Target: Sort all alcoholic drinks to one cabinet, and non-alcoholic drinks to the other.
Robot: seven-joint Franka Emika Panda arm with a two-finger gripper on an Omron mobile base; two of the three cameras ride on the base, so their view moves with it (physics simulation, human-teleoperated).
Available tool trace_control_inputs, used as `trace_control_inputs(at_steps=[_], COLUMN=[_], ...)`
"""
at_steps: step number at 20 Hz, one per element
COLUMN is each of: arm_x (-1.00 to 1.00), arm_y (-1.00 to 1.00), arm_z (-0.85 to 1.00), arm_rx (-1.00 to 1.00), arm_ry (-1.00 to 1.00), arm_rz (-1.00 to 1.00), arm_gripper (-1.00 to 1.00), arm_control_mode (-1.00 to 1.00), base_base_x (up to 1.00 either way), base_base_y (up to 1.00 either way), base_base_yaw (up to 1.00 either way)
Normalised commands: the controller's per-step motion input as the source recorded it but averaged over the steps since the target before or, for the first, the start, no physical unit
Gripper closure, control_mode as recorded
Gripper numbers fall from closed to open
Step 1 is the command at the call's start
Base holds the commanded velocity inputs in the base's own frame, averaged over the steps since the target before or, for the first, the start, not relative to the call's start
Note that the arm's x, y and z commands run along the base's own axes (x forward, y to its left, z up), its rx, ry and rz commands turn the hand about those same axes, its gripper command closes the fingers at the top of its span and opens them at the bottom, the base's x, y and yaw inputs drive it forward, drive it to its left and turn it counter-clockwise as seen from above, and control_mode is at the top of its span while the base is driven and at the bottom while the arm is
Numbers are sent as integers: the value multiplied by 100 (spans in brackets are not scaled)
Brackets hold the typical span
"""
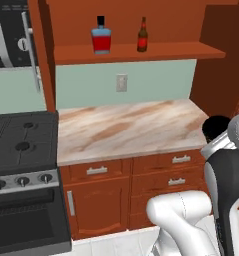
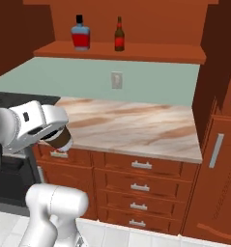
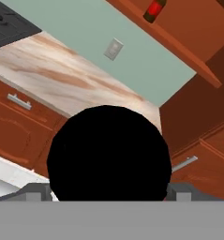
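1. The wall cabinet [image 1: 136,52] at the far side already holds both alcoholic drinks on its plank shelf: the squat red bottle [image 1: 101,36] on the left, the slim brown bottle [image 1: 142,36] to its right.
2. So the cup [image 2: 60,138] likely belongs in the other cabinet; swing away from this shelf.
3. The gripper [image 2: 53,131] is clenched on the cup, held near the counter's front edge [image 2: 136,149].
4. Keep its black lid [image 3: 108,153] level while carrying.

Black lid [image 3: 108,154] hides cup body.
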Motion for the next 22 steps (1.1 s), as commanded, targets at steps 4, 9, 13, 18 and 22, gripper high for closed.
trace_control_inputs(at_steps=[4,9,13,18,22], arm_x=[0,0,0,0,0], arm_y=[0,0,0,0,0], arm_z=[0,0,0,0,0], arm_rx=[0,0,0,0,0], arm_ry=[0,0,0,0,0], arm_rz=[0,0,0,0,0], arm_gripper=[100,100,100,100,100], arm_control_mode=[100,100,100,100,100], base_base_x=[-71,-49,-35,-28,-27], base_base_y=[9,27,46,62,67], base_base_yaw=[0,2,4,4,4])
